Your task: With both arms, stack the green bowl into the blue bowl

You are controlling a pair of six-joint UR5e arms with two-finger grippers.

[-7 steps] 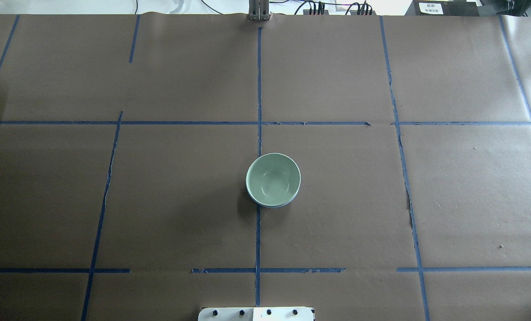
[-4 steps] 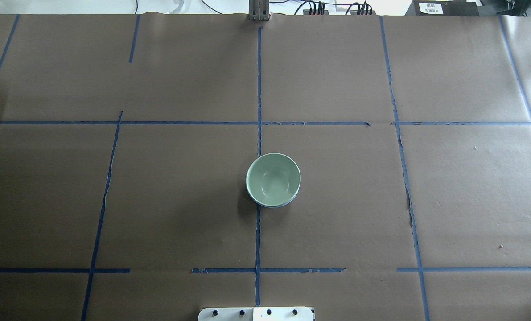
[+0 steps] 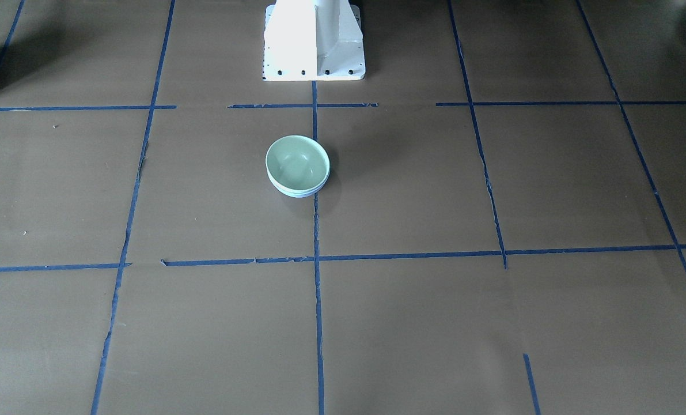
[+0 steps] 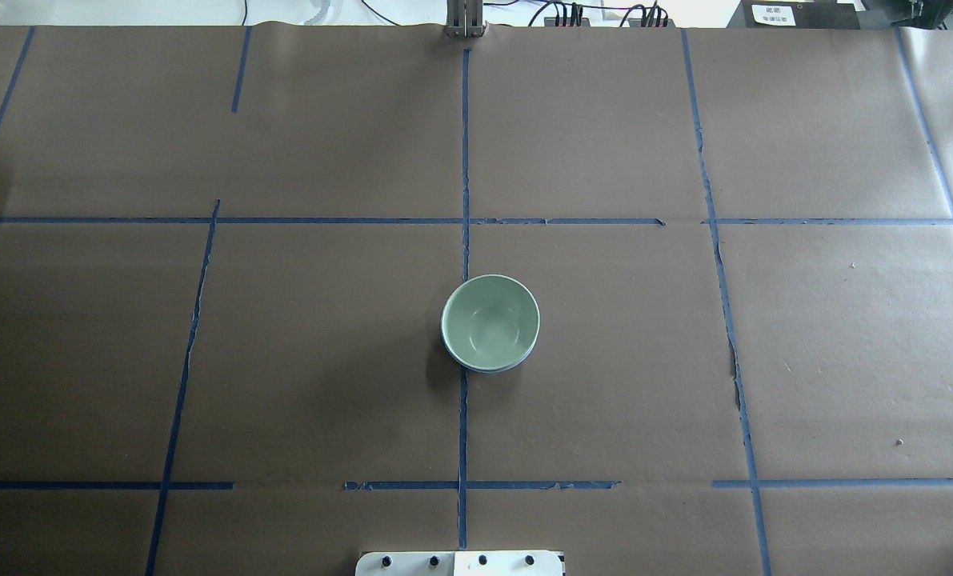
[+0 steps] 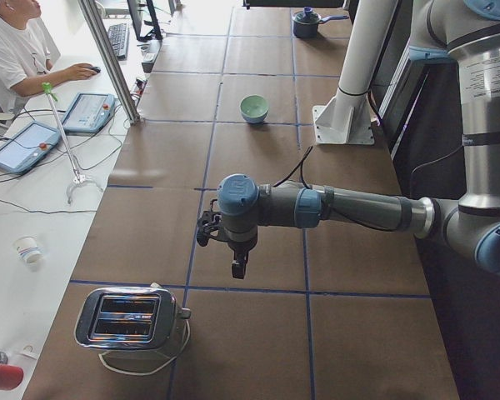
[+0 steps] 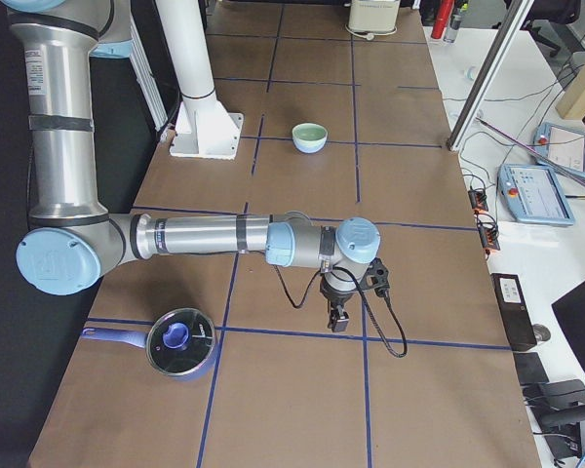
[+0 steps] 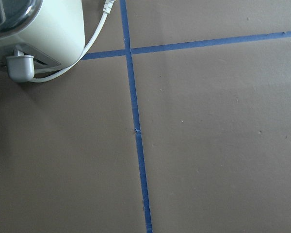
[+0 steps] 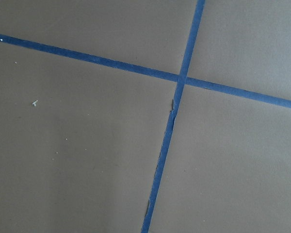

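Observation:
The pale mint-green bowl (image 4: 490, 322) sits nested inside the periwinkle-blue bowl (image 4: 519, 363) at the middle of the table. Only a thin edge of the blue bowl shows under it. The front-facing view shows the same: the green bowl (image 3: 296, 163) sits in the blue bowl (image 3: 296, 192). Neither arm is near them. My left gripper (image 5: 237, 268) hangs over the table near the toaster, seen only in the exterior left view. My right gripper (image 6: 337, 322) hangs over the other end, seen only in the exterior right view. I cannot tell whether either is open or shut.
A chrome toaster (image 5: 129, 317) with a white cable stands at the table's left end and also shows in the left wrist view (image 7: 34, 34). A blue lidded pot (image 6: 180, 341) stands at the right end. The white robot base (image 3: 314, 40) is behind the bowls. An operator (image 5: 8, 50) sits beside the table.

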